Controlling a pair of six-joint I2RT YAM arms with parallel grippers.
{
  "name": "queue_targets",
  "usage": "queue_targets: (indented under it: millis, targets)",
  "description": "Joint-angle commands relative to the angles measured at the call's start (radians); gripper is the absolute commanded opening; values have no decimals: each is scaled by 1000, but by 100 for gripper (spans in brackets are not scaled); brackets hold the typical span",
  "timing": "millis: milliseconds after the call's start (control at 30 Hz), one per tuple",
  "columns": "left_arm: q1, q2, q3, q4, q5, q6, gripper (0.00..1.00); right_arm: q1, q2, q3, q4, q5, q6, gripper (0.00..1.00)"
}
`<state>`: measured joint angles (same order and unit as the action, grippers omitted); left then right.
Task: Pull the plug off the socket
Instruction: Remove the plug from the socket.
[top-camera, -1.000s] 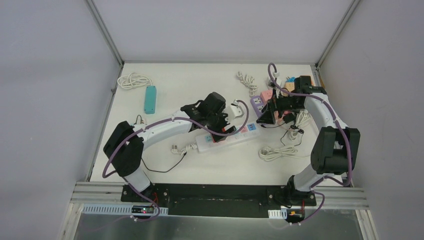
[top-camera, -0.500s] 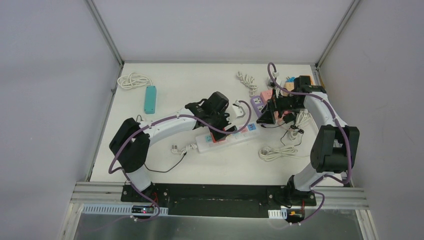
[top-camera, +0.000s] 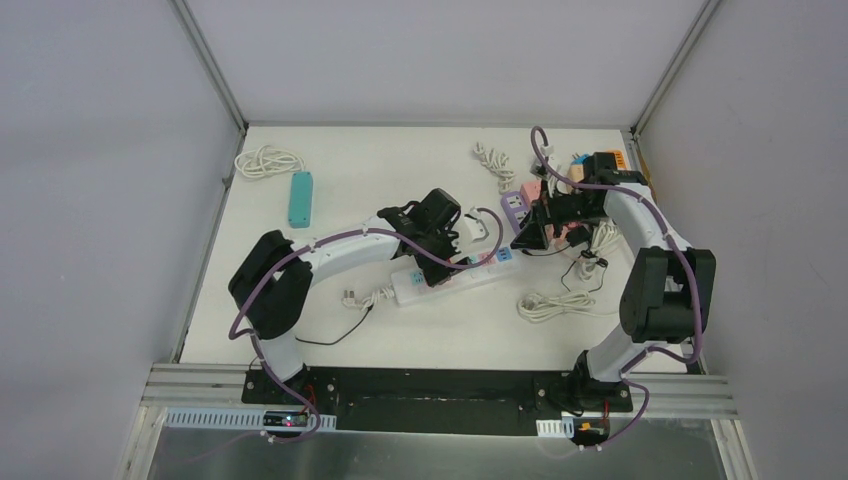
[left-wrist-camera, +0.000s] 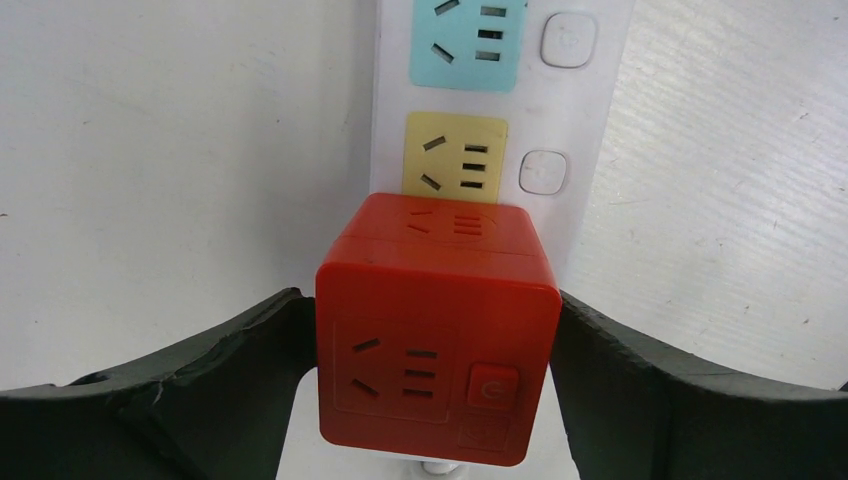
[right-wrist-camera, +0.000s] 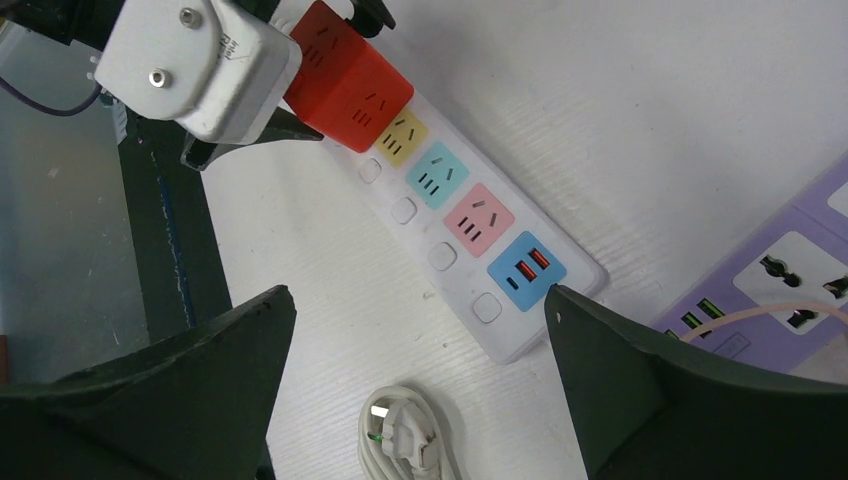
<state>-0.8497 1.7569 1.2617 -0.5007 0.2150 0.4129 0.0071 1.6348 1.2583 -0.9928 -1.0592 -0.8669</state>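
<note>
A red cube-shaped plug (left-wrist-camera: 437, 340) stands one socket in from the end of the white power strip (left-wrist-camera: 590, 110), next to its yellow outlet. My left gripper (left-wrist-camera: 425, 300) straddles it, and both black fingers (left-wrist-camera: 240, 340) stand open at the cube's sides. From above, that gripper (top-camera: 440, 255) covers the strip's (top-camera: 482, 264) left half. My right gripper (right-wrist-camera: 415, 300) hangs open above the strip's blue USB end (right-wrist-camera: 527, 268), holding nothing. The right wrist view also catches the red plug (right-wrist-camera: 350, 85) under the left gripper's grey body.
A purple power strip (top-camera: 513, 207) lies just beyond the right gripper (top-camera: 528, 238). Below that gripper lies a white plug with coiled cord (right-wrist-camera: 400, 440). A teal strip (top-camera: 300, 198) and a white cable coil (top-camera: 268, 160) sit far left. More cords (top-camera: 552, 304) lie right.
The left arm's elbow has swung right and the wrist has settled slightly lower over the red plug. The right arm has hardly moved.
</note>
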Motion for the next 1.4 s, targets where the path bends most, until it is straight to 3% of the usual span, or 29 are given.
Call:
queue_targets:
  millis: [0,100,233,300,433,633,767,867,967,1200,1267,1367]
  targets:
    - [-4,-2,26,-17,-2,-1,82,9,2,45,-7,-19,-35,100]
    - [-5,-10,32,-17,16,-11,72,12,7,48,-11,-20,-36,100]
    - [-4,-17,41,-17,24,-17,49,19,11,50,-16,-22,-35,100]
    - [-4,-19,39,-18,33,-19,25,20,13,50,-15,-23,-33,100]
    - [-4,-22,28,-11,54,-33,0,28,27,46,-4,-50,-5,100]
    - [-4,-81,-75,104,76,-64,0,72,106,29,70,-153,193,100]
    - [-4,-163,-200,244,85,-99,0,139,158,33,189,-92,412,100]
    - [-4,-203,-265,320,84,-112,0,181,172,37,227,-33,458,100]
    - [-4,-213,-293,331,87,-106,0,192,152,33,212,-3,371,100]
    - [-4,-224,-325,332,130,-63,0,179,16,-112,222,-71,12,100]
    - [-4,-224,-336,347,143,-52,0,180,-30,-170,216,-64,-154,100]
    - [-4,-227,-360,383,174,-27,0,194,-120,-274,323,-8,-337,100]
